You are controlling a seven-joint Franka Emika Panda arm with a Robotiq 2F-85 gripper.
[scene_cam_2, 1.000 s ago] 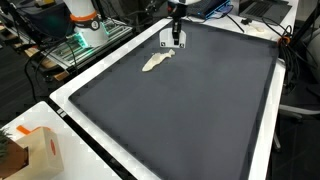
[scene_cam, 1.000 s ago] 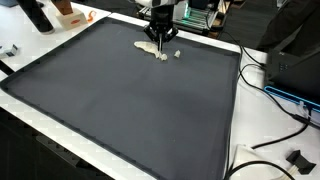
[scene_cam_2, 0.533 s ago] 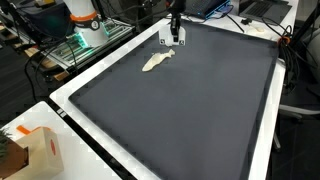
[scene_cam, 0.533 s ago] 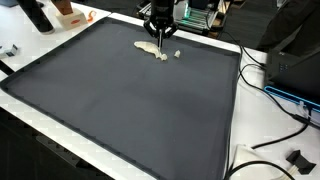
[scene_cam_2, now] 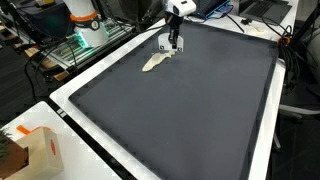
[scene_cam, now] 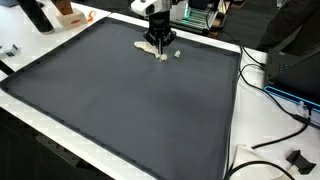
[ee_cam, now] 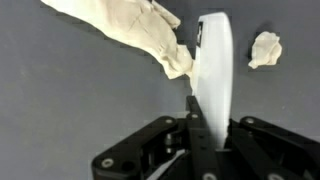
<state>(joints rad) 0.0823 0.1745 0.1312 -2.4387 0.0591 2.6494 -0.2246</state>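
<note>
The gripper [ee_cam: 205,122] is pinched tight on a smooth white piece [ee_cam: 214,65], long, with a rounded end (what it is exactly, I can't tell). It is held low near the far edge of the dark mat [scene_cam: 120,100], its side against a lumpy strip of cream dough [ee_cam: 125,28]. A small scrap [ee_cam: 265,48] lies just beside it.

Robotics lab, loose cables [scene_cam: 290,98], electronics [scene_cam_2: 85,42], matted workbench [scene_cam: 130,100]
</note>
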